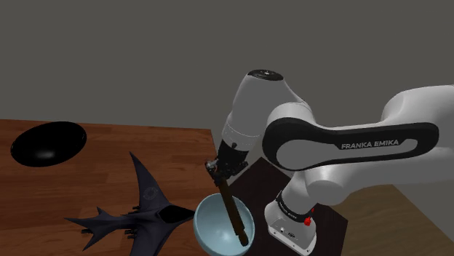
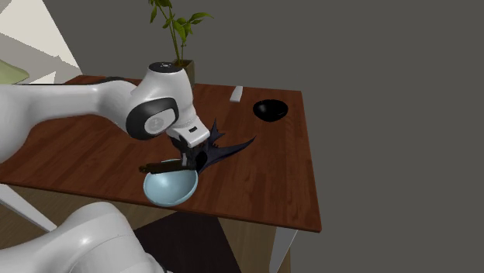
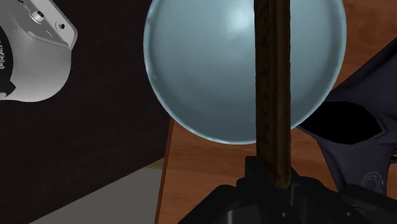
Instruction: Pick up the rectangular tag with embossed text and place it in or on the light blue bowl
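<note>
My claw is clamped on one end of the dark brown tag, whose long axis runs straight out from my grip. That length stretches across the light blue bowl just beyond, which sits near the counter edge. I judge the drop needs only a short descent. A dark model jet lies beside the bowl.

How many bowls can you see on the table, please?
2. The light blue bowl sits at the table's edge, beneath the dark tag in the jaws. The black bowl sits at the far end, past the dark aircraft model. None seems hidden.
</note>
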Action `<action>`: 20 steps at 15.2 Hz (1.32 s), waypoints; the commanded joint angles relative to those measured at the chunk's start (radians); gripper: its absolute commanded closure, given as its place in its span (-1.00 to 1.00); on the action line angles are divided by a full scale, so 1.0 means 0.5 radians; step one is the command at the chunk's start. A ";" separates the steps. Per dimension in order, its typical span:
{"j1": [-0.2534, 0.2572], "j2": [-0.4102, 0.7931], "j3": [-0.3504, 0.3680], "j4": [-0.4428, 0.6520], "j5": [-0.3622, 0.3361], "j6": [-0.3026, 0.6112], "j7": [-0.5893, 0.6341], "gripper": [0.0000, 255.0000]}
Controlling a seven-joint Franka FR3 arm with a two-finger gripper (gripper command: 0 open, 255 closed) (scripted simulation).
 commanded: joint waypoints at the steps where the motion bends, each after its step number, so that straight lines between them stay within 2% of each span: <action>1: 0.002 0.029 0.020 -0.038 0.020 0.067 -0.010 1.00; 6: 0.016 0.127 0.087 -0.132 0.086 0.256 -0.026 1.00; 14: 0.016 0.127 0.087 -0.132 0.086 0.256 -0.026 1.00; 15: 0.016 0.127 0.087 -0.132 0.086 0.256 -0.026 -1.00; 20: 0.016 0.127 0.087 -0.132 0.086 0.256 -0.026 -1.00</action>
